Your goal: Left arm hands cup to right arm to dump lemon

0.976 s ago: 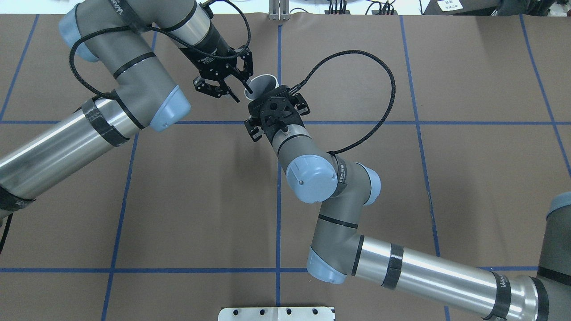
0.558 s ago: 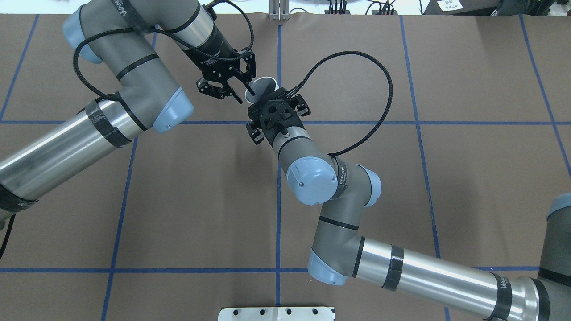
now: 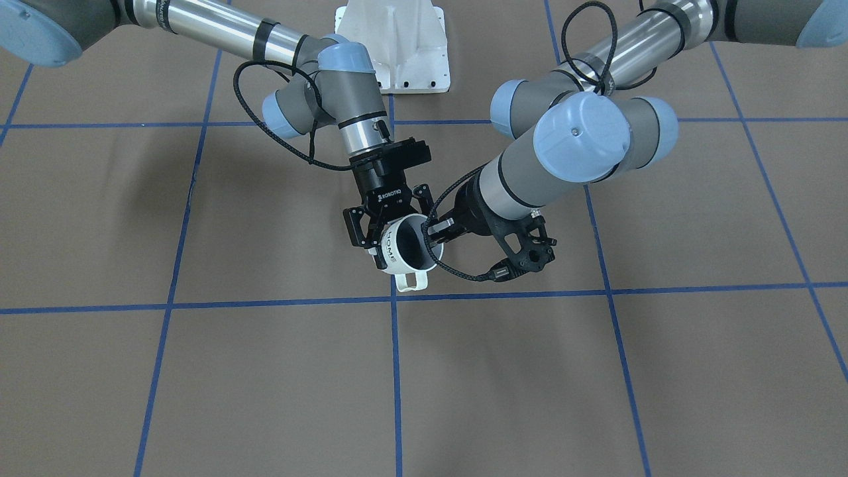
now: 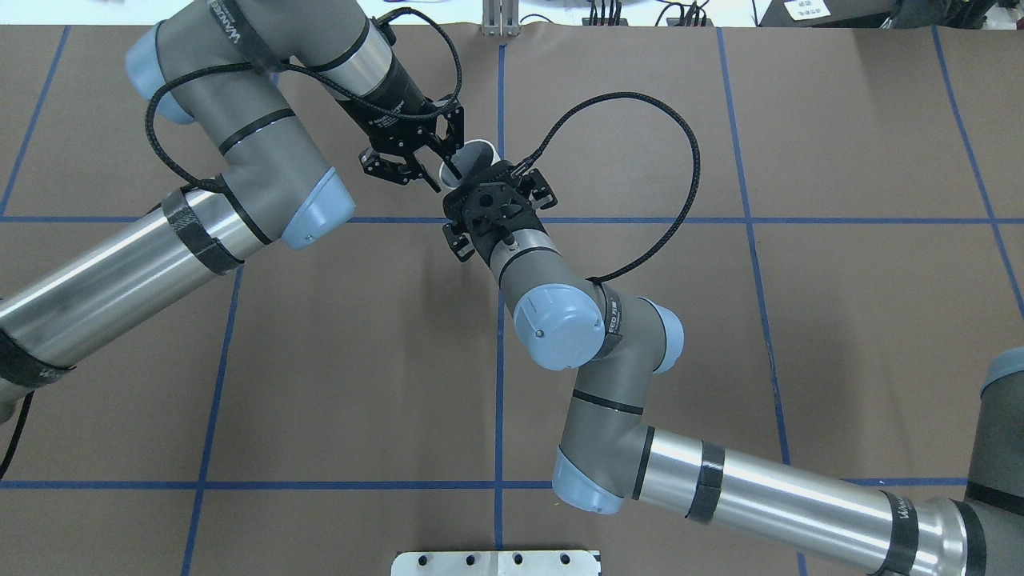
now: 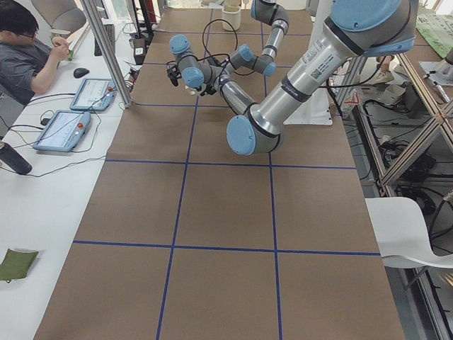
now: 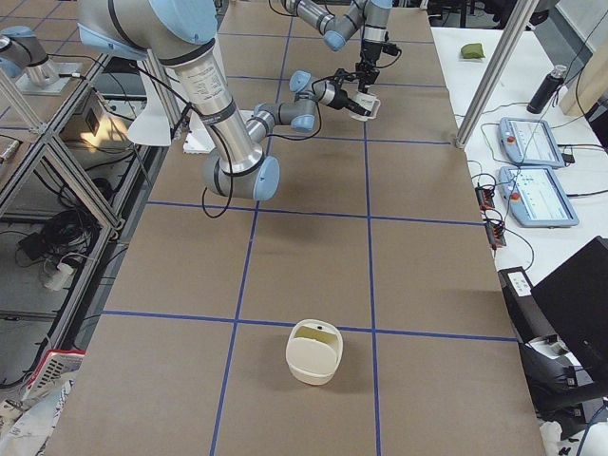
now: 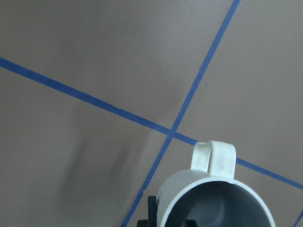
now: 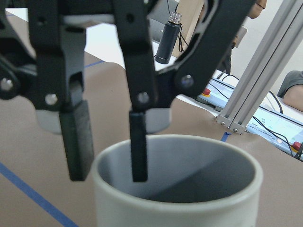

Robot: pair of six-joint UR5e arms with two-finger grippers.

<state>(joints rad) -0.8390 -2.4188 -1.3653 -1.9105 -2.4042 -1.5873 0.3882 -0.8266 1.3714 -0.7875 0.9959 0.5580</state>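
Right gripper (image 3: 399,230): nearest the robot's base; jaws clamped across the cup's body, one finger on each side.
Cup (image 3: 411,246): held clear above the table (image 4: 320,360), near a crossing of blue tape lines, between the two grippers.
Cup, axis: the base-to-mouth line is tilted, not plumb. The mouth faces up and leans toward the left arm, and the "HOME" side shows in the front-facing view.
Cup, handle (image 7: 213,158): on the side turned away from the robot, toward the operators.
Lemon: not seen; the cup's floor is hidden in every view.
Left gripper (image 8: 107,170): just beyond the cup; jaws apart and straddling the rim. One of its fingers (image 8: 138,142) is inside the mouth and the other outside, with slack beside the wall.
Change: over the last second the left arm has shifted slightly toward the table's centre, and about as much of the mouth shows from overhead. The cup has barely shifted.
Meaning: judged mid-handover, with the right arm still carrying the cup. The inner finger is about to close on the cup's wall.
Bowl (image 6: 314,351): cream, well apart at the table's right end; likely the dump target.
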